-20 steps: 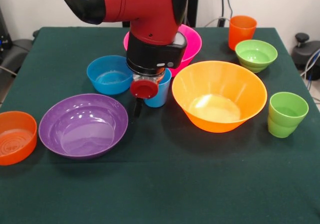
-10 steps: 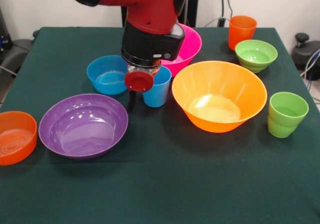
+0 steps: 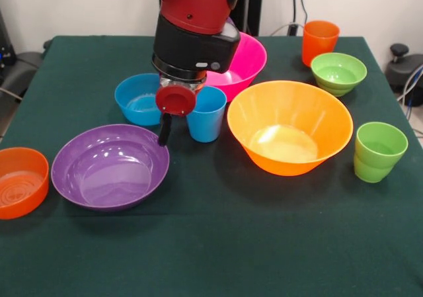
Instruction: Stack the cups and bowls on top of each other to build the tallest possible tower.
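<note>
near the table's centre: sky blue cup (image 3: 205,114), upright, just beside gripper (image 3: 165,130), toward the yellow-orange bowl (image 3: 289,126). one dark finger visible; whether the grip is parted or closed cannot be told.

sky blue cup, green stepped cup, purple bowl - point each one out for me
sky blue cup (image 3: 206,120), front view, on its side wall
green stepped cup (image 3: 378,153), front view, on its front wall
purple bowl (image 3: 109,171), front view, on its bare inner floor

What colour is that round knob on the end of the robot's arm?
Red. The round knob sits just beside the sky blue cup, seen clearly in the front view.
</note>
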{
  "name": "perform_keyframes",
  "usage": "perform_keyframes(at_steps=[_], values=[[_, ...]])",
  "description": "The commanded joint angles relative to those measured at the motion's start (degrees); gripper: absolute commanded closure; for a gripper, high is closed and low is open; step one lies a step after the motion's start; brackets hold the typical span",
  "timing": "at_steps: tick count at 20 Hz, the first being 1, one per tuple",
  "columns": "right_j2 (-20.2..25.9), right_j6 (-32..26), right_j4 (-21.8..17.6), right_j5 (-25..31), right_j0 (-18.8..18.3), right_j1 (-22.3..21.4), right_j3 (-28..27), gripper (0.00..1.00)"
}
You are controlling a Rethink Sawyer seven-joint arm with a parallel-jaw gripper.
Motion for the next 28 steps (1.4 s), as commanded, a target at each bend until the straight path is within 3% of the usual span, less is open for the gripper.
perform_keyframes(at_steps=[1,7,12,24,28], values=[[-2.26,-4.63,-2.45,1.08,1.16,2.70,-1.58,0.00],[-2.73,-5.52,-2.63,1.24,0.87,6.02,-2.98,0.00],[-2.94,-6.12,-2.96,1.06,0.54,6.31,-2.78,0.00],[-4.41,0.44,-4.23,0.27,2.99,5.23,-1.87,0.00],[-5.61,5.64,-4.20,0.52,4.44,4.46,-1.61,0.00]])
